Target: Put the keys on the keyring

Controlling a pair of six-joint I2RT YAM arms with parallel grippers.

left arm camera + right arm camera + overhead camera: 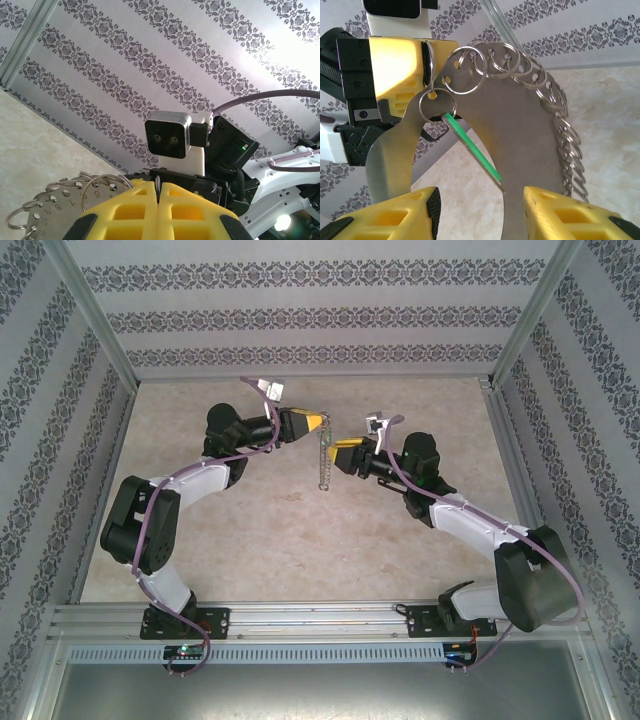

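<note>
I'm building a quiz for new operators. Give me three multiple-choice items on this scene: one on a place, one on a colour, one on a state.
1. Where is the keyring? A flat on the table; B held up by the left claw; C hung on the wall.
2. The key is: A red; B blue; C green.
3. The right claw is: A open; B shut on the key; C shut on the keyring.
Answers: 1 B, that claw clamps its end; 2 C, a green strip hangs from the keyring; 3 A, its jaws stand apart.

Bright, even light — only faint soft shadows on the table [300, 540]. Left wrist view blows out white at upper right; close foregrounds blur.
</note>
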